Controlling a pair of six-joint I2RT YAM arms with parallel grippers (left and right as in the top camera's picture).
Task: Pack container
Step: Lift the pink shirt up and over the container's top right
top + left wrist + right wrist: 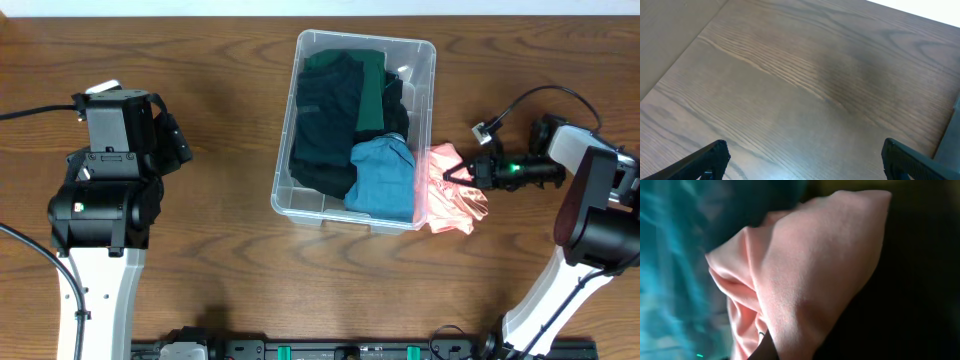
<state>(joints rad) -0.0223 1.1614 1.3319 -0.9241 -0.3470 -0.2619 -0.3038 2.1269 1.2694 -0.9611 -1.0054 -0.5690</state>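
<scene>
—Container (365,33), where is it?
—Middle of the bench (220,230), toward the far edge in the overhead view. Clear bin, rounded corners, sitting upright, open top facing the camera.
—Contents, quick.
—Black clothes (325,130) fill the left side from far wall to near wall. A dark green garment (372,95) is at the far middle. A blue garment (383,180) is folded into the near right corner and reaches up to the rim.
—Anything outside it?
—A pink cloth (455,200), bunched on the bench and touching the container's right wall at the near end. Part of it shows pale through the clear plastic.
—And the right pincer (458,173)?
—It's over the middle of the pink cloth, tips on the fabric, pointing toward the container, just beside its right wall. Pinching the cloth. The right wrist view is only pink cloth (805,270) up close, with a teal blur to the left and darkness to the right. The fingers aren't readable there.
—What about the left pincer (807,162)?
—Spread wide. Its fingers (715,155) sit in the two bottom corners of the left wrist view with bare wood grain between them, gripping nothing. In the overhead view it's over the left part of the bench, well apart from the container.
</scene>
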